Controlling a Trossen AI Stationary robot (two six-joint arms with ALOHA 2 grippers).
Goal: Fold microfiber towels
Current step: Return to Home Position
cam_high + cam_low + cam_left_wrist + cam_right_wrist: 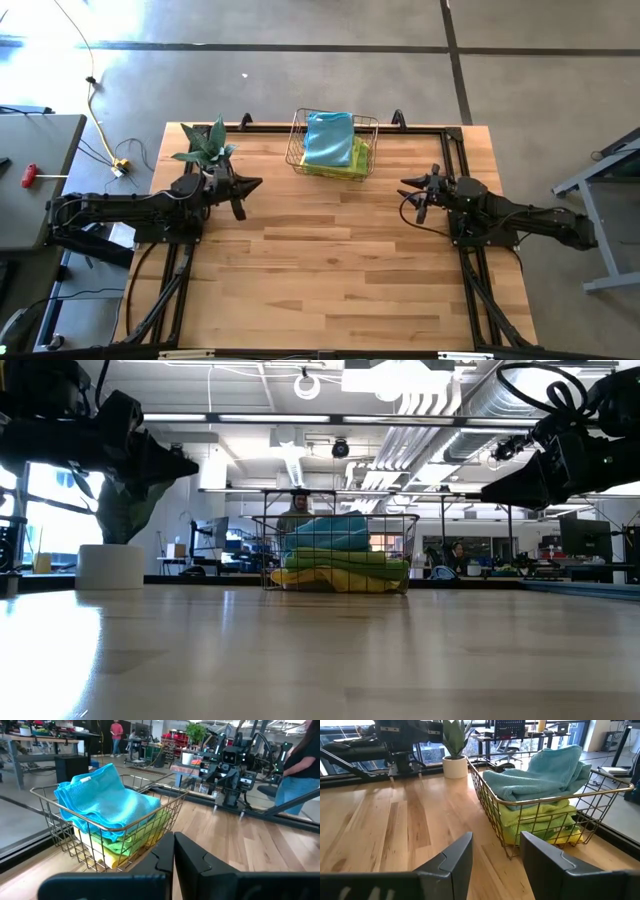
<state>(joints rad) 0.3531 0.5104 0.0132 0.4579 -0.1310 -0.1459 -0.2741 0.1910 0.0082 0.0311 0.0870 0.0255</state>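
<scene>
Where the two arms face each other across it, the wooden worktop [330, 280] is the widest thing in sight; the left arm [130, 210] lies along one side and the right arm [520, 222] along the other, both held clear above the boards in the low view. The left jaws are closed, finger against finger, as the left wrist view shows; the right jaws stand parted, with bare wood showing in the gap between them in the right wrist view; each pair points toward the other, well apart.

Beyond the line between the two pairs of jaws, near the far edge and about midway from one pair to the other, stands the wire basket [296, 140]; it lies ahead and to one side of each pair, touching neither. In it the microfiber towels [330, 140] lie folded in a stack: the teal blue towel [105, 800] on top, rising over the rim; the lime green towel [137, 836] under it; the yellow towel [566, 836] lowest, against the wire.

Just beside the left jaws, toward the far edge and a little behind their tips, the potted plant [205, 148] stands in its white pot [110, 565].
</scene>
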